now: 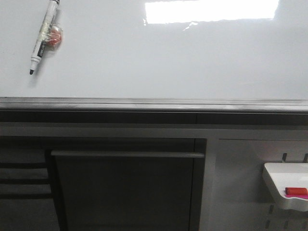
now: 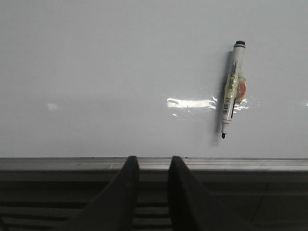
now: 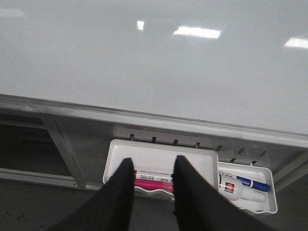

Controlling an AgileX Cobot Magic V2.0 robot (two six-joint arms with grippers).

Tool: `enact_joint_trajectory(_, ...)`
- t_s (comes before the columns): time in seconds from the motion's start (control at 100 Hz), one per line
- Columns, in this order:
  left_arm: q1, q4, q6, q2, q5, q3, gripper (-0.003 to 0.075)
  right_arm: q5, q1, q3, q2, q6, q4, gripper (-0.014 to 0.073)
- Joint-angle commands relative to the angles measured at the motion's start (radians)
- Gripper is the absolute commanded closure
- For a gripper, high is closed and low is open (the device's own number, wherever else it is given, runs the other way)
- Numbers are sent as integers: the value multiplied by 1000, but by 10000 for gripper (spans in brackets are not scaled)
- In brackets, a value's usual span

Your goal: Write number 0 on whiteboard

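The left gripper [image 2: 150, 166] shows in its wrist view as two dark fingers [image 2: 126, 192] with a narrow gap between them, holding nothing, set just in front of the grey lower edge of the whiteboard [image 2: 120, 72]. The right gripper [image 3: 150, 168] has its fingers [image 3: 122, 192] parted a little wider, also holding nothing, hanging over a white tray [image 3: 159, 156] below the board's edge. The whiteboard [image 1: 168, 57] fills the upper half of the front view, glossy, with bright light reflected near its top; its surface shows no writing, so no 0 is on it. Under it run the grey metal edge and dark panels. The tray [image 1: 288, 185] sits at lower right in the front view and holds a red and a pink marker [image 3: 154, 185]; a second tray beside it holds a blue-capped one. A black-tipped marker [image 1: 44, 36] sticks slanted to the board's upper left, tip down, with an orange-red blob beside its barrel; it is well apart from both grippers.
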Motion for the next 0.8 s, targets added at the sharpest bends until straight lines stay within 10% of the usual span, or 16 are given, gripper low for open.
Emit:
enact_joint_trajectory(0.0, 3, -2, 12, 33, -61, -43, 419, -64, -2, -38, 10, -10, 16, 264)
enact_joint_trajectory(0.12, 3, -23, 12, 76, -9, -78, 316, -64, -2, -38, 10, -10, 57, 242)
enact_joint_trajectory(0.44, 3, -326, 297, 315, 42, -215, 335, -64, -2, -38, 10, -14, 172, 242)
enact_joint_trajectory(0.79, -67, -308, 346, 633, 163, -430, 335, -64, -2, -38, 10, -59, 172, 242)
